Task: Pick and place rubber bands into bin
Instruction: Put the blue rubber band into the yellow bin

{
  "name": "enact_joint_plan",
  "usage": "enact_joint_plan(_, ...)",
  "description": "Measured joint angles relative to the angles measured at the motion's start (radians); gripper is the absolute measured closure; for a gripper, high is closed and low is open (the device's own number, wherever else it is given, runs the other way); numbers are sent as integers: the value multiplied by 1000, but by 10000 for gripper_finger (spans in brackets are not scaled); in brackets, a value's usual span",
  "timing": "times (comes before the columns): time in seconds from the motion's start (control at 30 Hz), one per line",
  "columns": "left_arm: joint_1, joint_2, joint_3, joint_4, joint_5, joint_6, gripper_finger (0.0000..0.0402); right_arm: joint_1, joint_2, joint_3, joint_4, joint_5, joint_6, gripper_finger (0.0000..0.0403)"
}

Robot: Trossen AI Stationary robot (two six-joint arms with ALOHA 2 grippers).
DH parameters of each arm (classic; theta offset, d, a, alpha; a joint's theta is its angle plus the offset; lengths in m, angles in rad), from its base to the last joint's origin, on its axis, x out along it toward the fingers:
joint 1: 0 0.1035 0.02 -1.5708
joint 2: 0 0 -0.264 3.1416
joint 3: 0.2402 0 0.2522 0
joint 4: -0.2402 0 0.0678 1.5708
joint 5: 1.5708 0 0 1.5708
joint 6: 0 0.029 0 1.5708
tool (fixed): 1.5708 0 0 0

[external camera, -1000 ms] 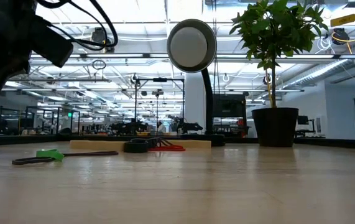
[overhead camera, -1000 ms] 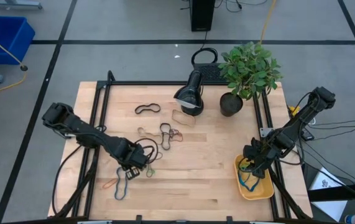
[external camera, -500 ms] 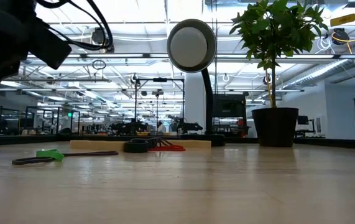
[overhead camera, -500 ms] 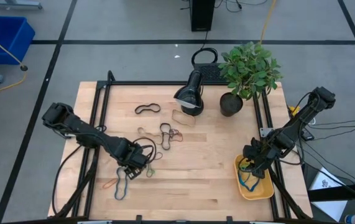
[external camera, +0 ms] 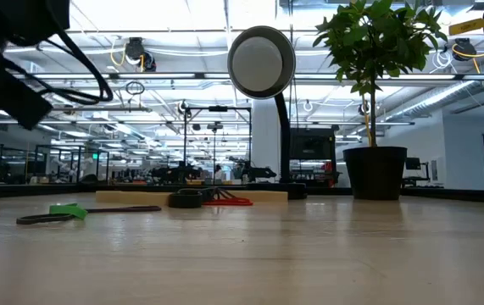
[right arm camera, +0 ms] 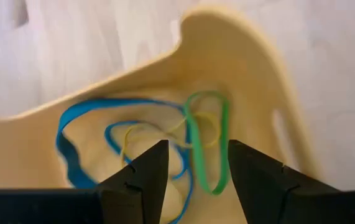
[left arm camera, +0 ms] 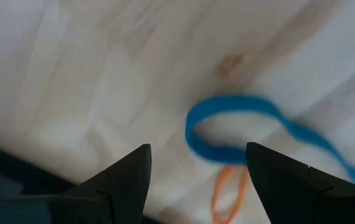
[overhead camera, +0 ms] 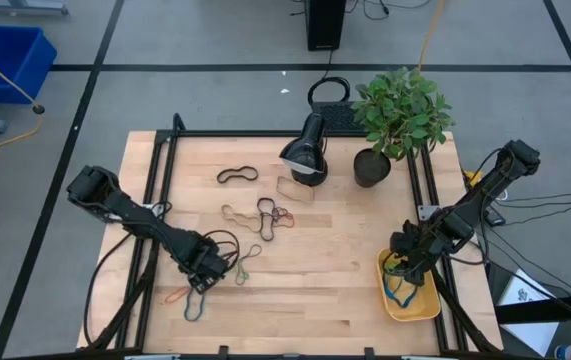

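Note:
My left gripper (overhead camera: 205, 276) stands open low over the table's near left part. Past its fingers a blue rubber band (left arm camera: 227, 124) and an orange one (left arm camera: 227, 190) lie flat on the wood, and nothing is between the fingers. More rubber bands lie loose: green (overhead camera: 246, 268), black (overhead camera: 237, 175), tan (overhead camera: 233, 212) and a dark-and-red tangle (overhead camera: 275, 215). My right gripper (right arm camera: 196, 171) hangs open over the yellow bin (overhead camera: 410, 290) at the near right. In the bin lie blue (right arm camera: 81, 134), green (right arm camera: 205, 143) and yellow bands.
A black desk lamp (overhead camera: 305, 155) and a potted plant (overhead camera: 397, 115) stand at the table's far side. Black cables (overhead camera: 227, 243) loop beside my left gripper. Bare wood lies between the two arms. A blue crate (overhead camera: 7, 60) sits on the floor, far left.
My left gripper has moved toward the table's near edge and a little to the left, toward the blue and orange rubber bands. The bands on the table lie where they were.

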Motion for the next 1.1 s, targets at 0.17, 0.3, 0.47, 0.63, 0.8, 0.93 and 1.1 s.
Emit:
enact_joint_plan(0.17, -3, 0, -46, 109, -4, -28, 168, -17, 0, 0, 1, 2, -17, 242)
enact_joint_plan(0.3, -2, 0, -64, 126, -8, -32, 218, -22, 0, 0, 2, 1, -17, 243)
enact_joint_plan(0.47, -2, -1, -87, 131, -2, -38, 286, -22, 0, 0, 8, 1, -18, 243)
enact_joint_plan(0.63, -2, -2, -92, 144, -2, -35, 357, -22, 0, 0, 8, 0, -18, 244)
enact_joint_plan(0.8, -2, -2, -94, 189, 4, -28, 390, -22, 0, 0, 8, -5, -21, 241)
enact_joint_plan(0.93, -2, 1, -68, 202, 78, -21, 395, -22, -10, 0, 8, -39, -12, 244)
enact_joint_plan(1.1, -4, 1, -4, 179, 156, 31, 396, -22, -41, 0, 18, -84, -6, 243)
